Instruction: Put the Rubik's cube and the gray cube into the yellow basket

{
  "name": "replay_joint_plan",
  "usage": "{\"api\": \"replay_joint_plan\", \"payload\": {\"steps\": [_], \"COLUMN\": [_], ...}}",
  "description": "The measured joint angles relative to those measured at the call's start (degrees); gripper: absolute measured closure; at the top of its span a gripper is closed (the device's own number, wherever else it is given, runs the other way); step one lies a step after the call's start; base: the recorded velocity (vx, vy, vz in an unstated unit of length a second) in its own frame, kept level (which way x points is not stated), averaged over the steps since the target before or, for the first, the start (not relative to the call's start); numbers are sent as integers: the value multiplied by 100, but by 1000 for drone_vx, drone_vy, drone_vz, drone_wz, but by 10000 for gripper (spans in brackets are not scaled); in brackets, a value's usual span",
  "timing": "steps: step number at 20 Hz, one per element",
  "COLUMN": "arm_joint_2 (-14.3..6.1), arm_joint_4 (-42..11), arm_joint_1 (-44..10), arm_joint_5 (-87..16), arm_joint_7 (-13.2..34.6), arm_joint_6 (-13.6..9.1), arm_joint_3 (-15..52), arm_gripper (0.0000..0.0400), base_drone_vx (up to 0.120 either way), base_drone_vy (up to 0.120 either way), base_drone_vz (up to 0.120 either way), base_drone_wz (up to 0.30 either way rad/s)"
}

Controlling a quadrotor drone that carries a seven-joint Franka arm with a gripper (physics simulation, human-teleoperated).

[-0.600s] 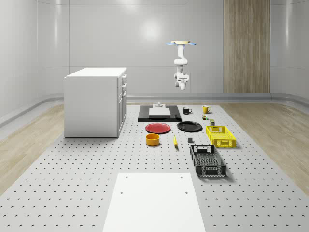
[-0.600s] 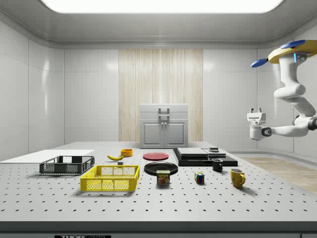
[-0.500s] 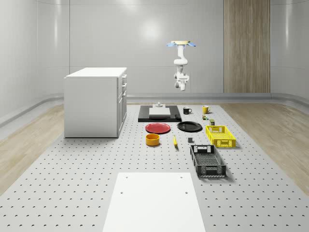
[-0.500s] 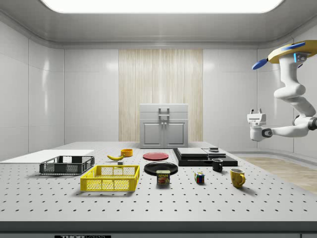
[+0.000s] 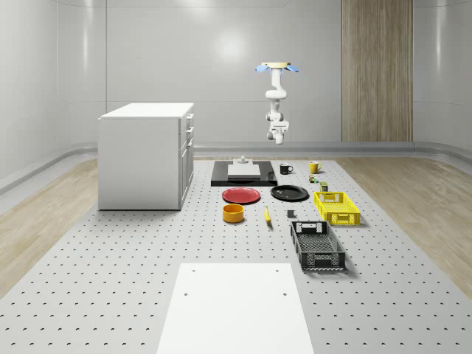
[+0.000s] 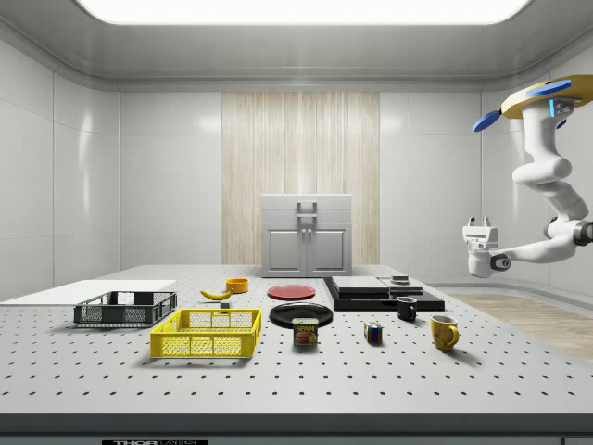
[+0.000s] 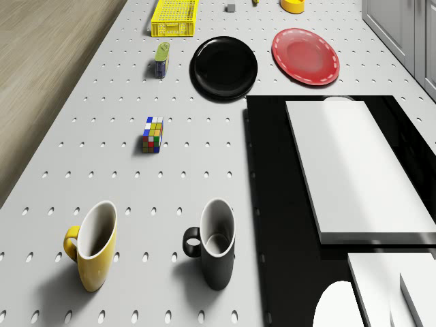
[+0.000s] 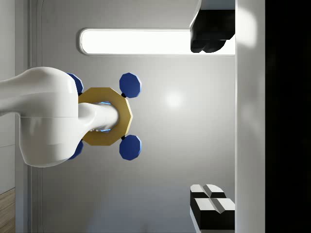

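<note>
The Rubik's cube (image 7: 152, 135) (image 6: 373, 333) (image 5: 313, 178) lies on the perforated table between the mugs and a tin can. The small gray cube (image 5: 291, 214) (image 7: 231, 7) sits beside the yellow basket (image 5: 337, 207) (image 6: 207, 333) (image 7: 175, 17), which holds nothing. The drone (image 5: 278, 68) (image 6: 547, 93) hovers high over the table's far end, above the mugs and the black slab. Its gripper (image 6: 479, 223) (image 5: 279, 130) (image 8: 211, 119) hangs in the air, turned upward toward the drone, open and holding nothing, far from both cubes.
A yellow mug (image 7: 95, 252) and a black mug (image 7: 216, 248) stand under the drone beside a black slab (image 7: 279, 225). Further along are a black plate (image 7: 224, 67), a red plate (image 7: 306, 56), a can (image 7: 162, 58), a black basket (image 5: 317, 245) and a white cabinet (image 5: 146, 155).
The gripper has sunk a little in the side view, still pointing upward. The drone has stayed at nearly the same place in the whole-scene view. Nothing on the table has moved.
</note>
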Motion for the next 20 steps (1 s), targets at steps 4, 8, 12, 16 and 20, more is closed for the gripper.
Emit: {"api": "replay_joint_plan", "payload": {"steps": [4,8,12,16,20], "arm_joint_2": [80,112,119,114,105], "arm_joint_4": [212,306,338,343,338], "arm_joint_1": [-5,-9,-12,-15,-18], "arm_joint_5": [2,3,4,4,4], "arm_joint_7": [-2,-4,-5,-6,-7], "arm_joint_6": [-114,-158,-166,-158,-145], "arm_joint_3": [3,5,8,10,12], "arm_gripper": [0,0,0,0,0], "base_drone_vx": [30,120,120,120,120], "base_drone_vy": [120,120,120,120,120], "base_drone_vz": [0,0,0,0,0], "base_drone_wz": [0,0,0,0,0]}}
